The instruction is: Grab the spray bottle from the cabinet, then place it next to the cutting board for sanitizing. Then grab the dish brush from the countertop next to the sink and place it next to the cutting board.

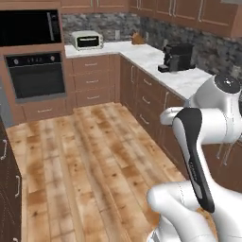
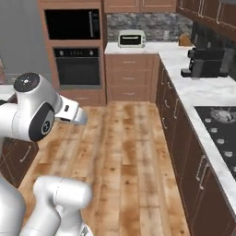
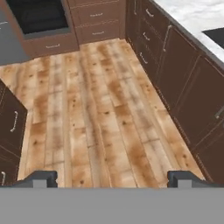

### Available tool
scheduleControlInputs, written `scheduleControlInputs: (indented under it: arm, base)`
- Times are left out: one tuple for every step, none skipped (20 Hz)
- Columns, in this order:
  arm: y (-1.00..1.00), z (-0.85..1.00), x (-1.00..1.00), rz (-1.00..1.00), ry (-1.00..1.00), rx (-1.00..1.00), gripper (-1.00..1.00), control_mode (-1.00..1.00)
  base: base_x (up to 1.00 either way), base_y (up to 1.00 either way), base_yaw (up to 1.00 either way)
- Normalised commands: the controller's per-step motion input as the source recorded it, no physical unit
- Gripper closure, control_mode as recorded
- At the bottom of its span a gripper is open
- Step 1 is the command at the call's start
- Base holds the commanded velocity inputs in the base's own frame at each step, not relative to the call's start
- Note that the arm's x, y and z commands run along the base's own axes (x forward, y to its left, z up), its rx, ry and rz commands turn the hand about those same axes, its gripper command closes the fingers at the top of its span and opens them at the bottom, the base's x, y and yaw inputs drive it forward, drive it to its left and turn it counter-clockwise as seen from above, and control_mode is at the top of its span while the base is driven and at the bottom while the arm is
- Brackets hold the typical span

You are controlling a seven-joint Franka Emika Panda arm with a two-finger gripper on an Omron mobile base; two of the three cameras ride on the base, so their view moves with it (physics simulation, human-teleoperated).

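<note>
Two dark fingertips (image 3: 41, 178) of the claw (image 3: 112, 179) stand wide apart and grasp nothing, aimed down at the plank floor (image 3: 96, 113) of a simulated kitchen. No spray bottle, cutting board or dish brush can be seen from here, so where they lie cannot be told; wall cabinets (image 1: 189, 12) with silver bar handles run shut along the top of the left base view, and which one holds the bottle is unclear. To do this step well, the base likely needs to turn toward the right cabinet and the arm lift clear of the marble table (image 2: 193, 92) before reaching for a handle. A coffee machine (image 2: 205, 62) and a toaster oven (image 2: 132, 38) sit on that table.
</note>
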Motion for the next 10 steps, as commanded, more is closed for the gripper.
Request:
scheduleControlInputs:
  arm:
    - [0.0, 0.0, 0.0, 0.0, 0.0, 0.0, -1.0, 1.0]
    - [0.0, 0.0, 0.0, 0.0, 0.0, 0.0, -1.0, 1.0]
    - [0.0, 0.0, 0.0, 0.0, 0.0, 0.0, -1.0, 1.0]
    - [0.0, 0.0, 0.0, 0.0, 0.0, 0.0, -1.0, 1.0]
    - [0.0, 0.0, 0.0, 0.0, 0.0, 0.0, -1.0, 1.0]
    - [0.0, 0.0, 0.0, 0.0, 0.0, 0.0, -1.0, 1.0]
    - [0.0, 0.0, 0.0, 0.0, 0.0, 0.0, -1.0, 1.0]
    - [0.0, 0.0, 0.0, 0.0, 0.0, 0.0, -1.0, 1.0]
    - [0.0, 0.0, 0.0, 0.0, 0.0, 0.0, -1.0, 1.0]
    - [0.0, 0.0, 0.0, 0.0, 0.0, 0.0, -1.0, 1.0]
  base:
    - [0.11, 0.0, 0.72]
    - [0.16, 0.0, 0.73]
    - [0.09, 0.0, 0.72]
    - [0.0, -0.04, 0.68]
    - [0.02, -0.04, 0.67]
    - [0.06, -0.03, 0.67]
    - [0.14, -0.05, 0.67]
    - [0.22, -0.08, 0.69]
    - [0.24, -0.09, 0.7]
    - [0.3, -0.06, 0.71]
